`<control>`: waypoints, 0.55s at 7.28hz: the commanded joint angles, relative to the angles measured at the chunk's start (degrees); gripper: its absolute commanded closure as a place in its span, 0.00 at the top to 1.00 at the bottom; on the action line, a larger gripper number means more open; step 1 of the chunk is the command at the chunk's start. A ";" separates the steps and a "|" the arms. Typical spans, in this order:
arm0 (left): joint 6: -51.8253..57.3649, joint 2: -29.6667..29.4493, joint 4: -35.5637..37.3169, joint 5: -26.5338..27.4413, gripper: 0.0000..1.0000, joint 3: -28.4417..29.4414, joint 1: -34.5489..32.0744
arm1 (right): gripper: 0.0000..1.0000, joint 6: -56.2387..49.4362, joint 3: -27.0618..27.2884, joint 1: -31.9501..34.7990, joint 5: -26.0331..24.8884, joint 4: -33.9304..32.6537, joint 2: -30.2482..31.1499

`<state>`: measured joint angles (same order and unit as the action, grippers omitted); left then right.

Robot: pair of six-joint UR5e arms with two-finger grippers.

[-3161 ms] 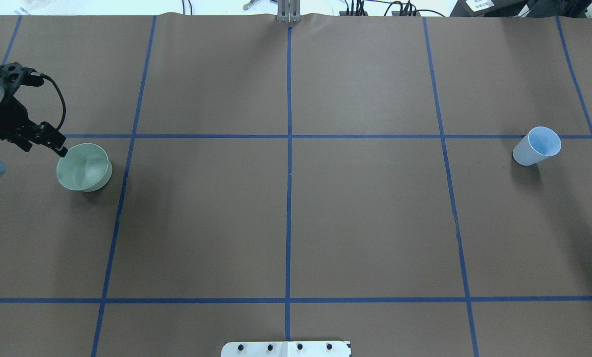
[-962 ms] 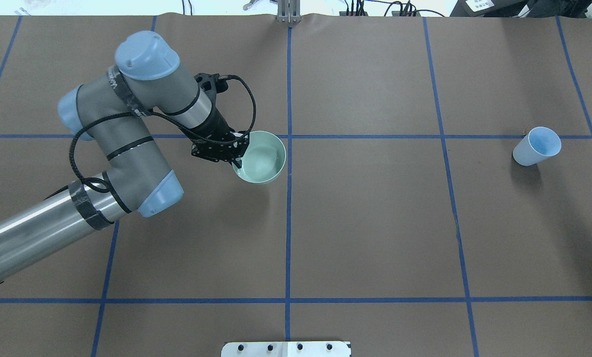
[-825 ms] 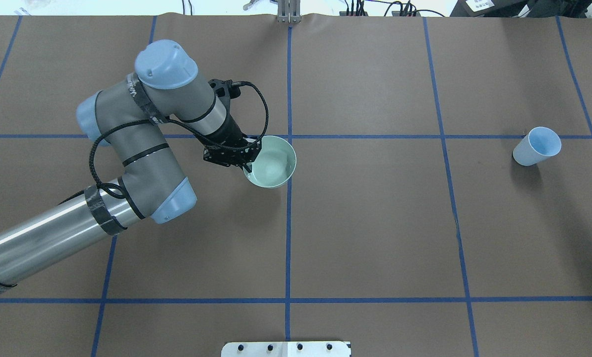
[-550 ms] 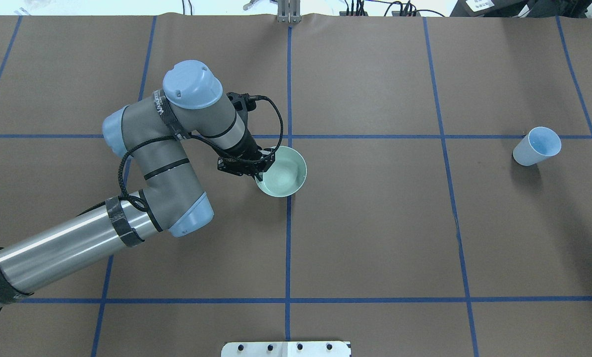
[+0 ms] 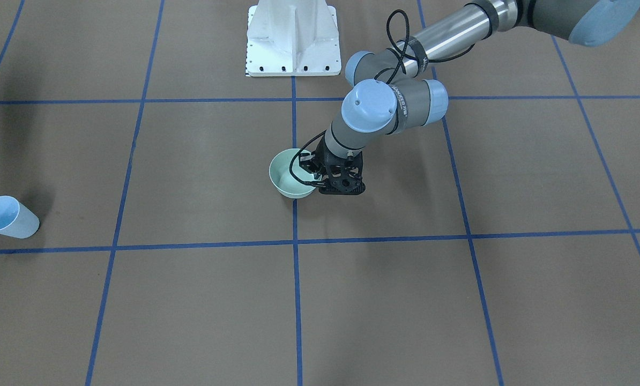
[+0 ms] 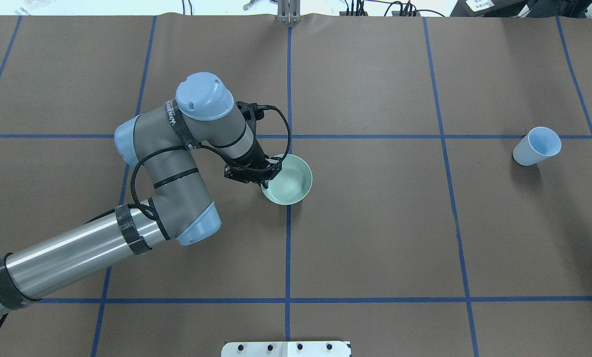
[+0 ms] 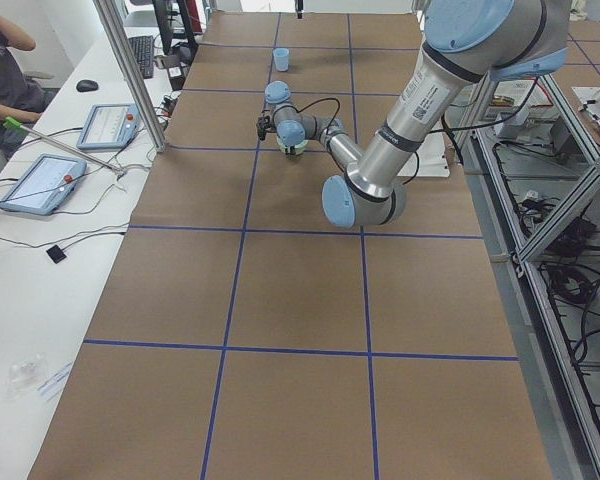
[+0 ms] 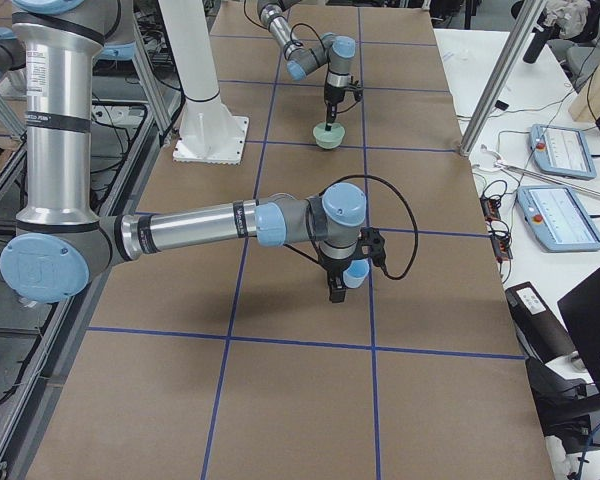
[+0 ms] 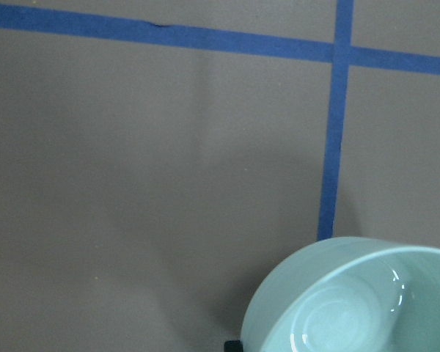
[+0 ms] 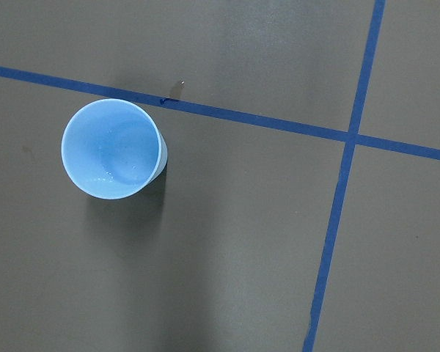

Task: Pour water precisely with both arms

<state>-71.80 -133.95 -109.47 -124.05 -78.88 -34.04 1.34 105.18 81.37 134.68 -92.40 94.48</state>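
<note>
From the desk's near left corner the left arm stretches toward the middle. There the left gripper points down, clamped on the rim of the upright green bowl just to its right. Near the right edge the right gripper hangs beside the upright blue cup; whether it is apart or together cannot be told.

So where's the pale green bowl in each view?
Front-facing: pale green round bowl, centre.
Overhead: centre.
Left: far, upper middle.
Right: far, upper middle.
Left wrist: bottom right.
Right wrist: absent.
Shared landmark: the central blue tape line beneath it.
</note>
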 commanded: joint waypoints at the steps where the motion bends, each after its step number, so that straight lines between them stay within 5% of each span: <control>1: 0.00 0.09 -0.04 0.99 0.55 -0.05 0.20 | 1.00 -0.20 -0.49 -0.07 -0.03 0.03 0.00; 3: -0.09 0.26 -0.04 2.76 0.96 -0.83 0.29 | 1.00 0.24 -1.29 -0.08 -0.03 3.53 -0.09; 4: 0.17 0.35 -0.21 2.33 0.96 -3.10 -0.49 | 1.00 0.15 -1.46 -0.51 -0.03 3.98 -0.09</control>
<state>-71.78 -133.70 -109.57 -121.64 -80.01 -33.94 1.51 104.03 81.18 134.65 -89.47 94.41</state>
